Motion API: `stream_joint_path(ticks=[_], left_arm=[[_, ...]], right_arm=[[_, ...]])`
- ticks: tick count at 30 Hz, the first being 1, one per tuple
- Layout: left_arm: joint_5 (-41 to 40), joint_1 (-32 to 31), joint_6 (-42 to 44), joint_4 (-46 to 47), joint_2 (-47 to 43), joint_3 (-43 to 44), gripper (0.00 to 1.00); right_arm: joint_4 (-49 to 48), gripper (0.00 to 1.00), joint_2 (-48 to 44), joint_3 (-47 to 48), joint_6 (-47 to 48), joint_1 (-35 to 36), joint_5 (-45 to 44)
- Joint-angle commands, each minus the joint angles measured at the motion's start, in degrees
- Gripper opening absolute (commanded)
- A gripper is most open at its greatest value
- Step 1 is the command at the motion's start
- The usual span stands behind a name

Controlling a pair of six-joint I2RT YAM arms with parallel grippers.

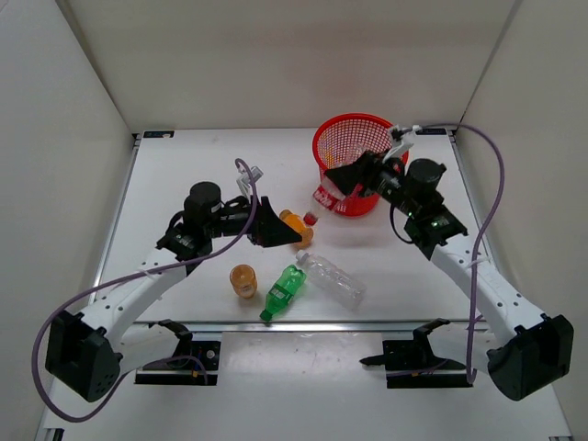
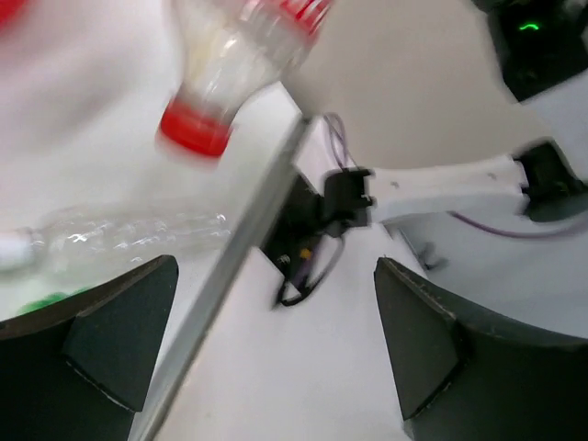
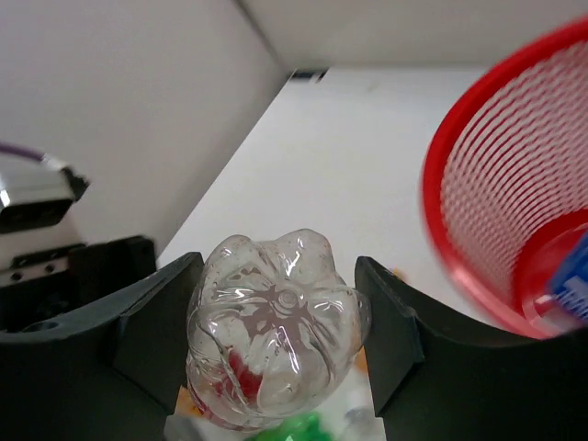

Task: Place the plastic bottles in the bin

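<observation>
My right gripper (image 1: 338, 184) is shut on the clear bottle with red label and cap (image 1: 322, 200) and holds it cap down in the air, just left of the red mesh bin (image 1: 354, 138). The right wrist view shows the bottle's base (image 3: 276, 335) between the fingers and the bin (image 3: 487, 211) at right, with a blue label (image 3: 574, 285) inside. My left gripper (image 1: 276, 226) is open and empty beside a lying orange bottle (image 1: 294, 222). A second orange bottle (image 1: 243, 279), the green bottle (image 1: 285, 290) and the large clear bottle (image 1: 333, 279) are on the table.
The left wrist view shows the held bottle's red cap (image 2: 193, 133) above, the large clear bottle (image 2: 119, 241) at left and the table's front rail (image 2: 230, 276). White walls close in the table on three sides.
</observation>
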State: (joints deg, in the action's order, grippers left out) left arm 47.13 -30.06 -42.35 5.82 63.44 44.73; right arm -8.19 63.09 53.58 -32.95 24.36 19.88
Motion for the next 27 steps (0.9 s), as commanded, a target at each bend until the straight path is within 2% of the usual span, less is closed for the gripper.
stream_joint_path(ticks=[1, 3, 5, 6, 9, 12, 15, 17, 18, 19, 20, 22, 26, 27], left_arm=[[-12.47, 0.89, 11.13, -22.39, -3.15, 10.87, 0.99], [-34.97, -0.42, 16.57, -40.11, -0.53, 16.23, 0.98], [-48.29, -0.97, 17.82, -48.14, 1.76, 18.64, 0.98], [-52.28, 0.17, 17.65, -51.67, 2.73, 19.16, 0.99], [-53.45, 4.75, 18.44, -54.86, 3.10, 16.89, 0.99], [-57.13, 4.05, 17.30, -55.48, 2.39, 14.69, 0.99], [-55.23, 3.35, 17.04, -55.22, 2.74, 13.63, 0.99], [-53.99, 2.82, 17.21, -55.39, 3.62, 13.72, 0.98], [-53.55, 2.82, 17.30, -55.74, 4.06, 13.63, 0.99], [-54.42, 2.04, 17.30, -56.70, 4.15, 13.72, 0.99], [-54.60, 1.77, 17.56, -57.24, 4.15, 13.54, 0.98], [-53.30, 1.94, 18.96, -57.33, 3.45, 13.02, 0.98], [-52.32, 1.33, 20.81, -58.38, 3.18, 12.93, 0.99], [-52.41, 0.89, 21.08, -58.64, 3.27, 12.75, 0.99]], right_arm=[[2.29, 0.00, 0.80, 10.20, 9.91, -3.26, -4.40], [3.87, 0.00, 3.34, 14.52, 15.08, -4.23, -9.48], [5.02, 0.00, 5.72, 19.08, 17.65, -5.72, -12.31], [5.20, 0.00, 7.64, 19.80, 19.57, -6.07, -14.50], [5.28, 0.00, 12.47, 22.88, 24.41, -7.13, -19.16], [6.07, 0.00, 18.27, 26.48, 26.44, -8.10, -22.60], [5.72, 0.03, 23.20, 27.80, 27.58, -8.80, -25.49], [5.98, 0.13, 26.11, 28.59, 27.32, -9.41, -25.68], [6.34, 0.26, 26.90, 29.29, 27.32, -9.33, -25.59], [6.60, 0.43, 27.78, 29.04, 27.59, -9.24, -26.20], [7.39, 0.51, 28.83, 29.64, 28.20, -8.72, -26.73], [7.04, 0.73, 28.93, 30.00, 28.99, -8.45, -27.61], [7.83, 0.99, 28.41, 31.06, 29.43, -8.62, -27.17], [8.09, 1.00, 27.97, 31.32, 29.35, -8.80, -27.00]])
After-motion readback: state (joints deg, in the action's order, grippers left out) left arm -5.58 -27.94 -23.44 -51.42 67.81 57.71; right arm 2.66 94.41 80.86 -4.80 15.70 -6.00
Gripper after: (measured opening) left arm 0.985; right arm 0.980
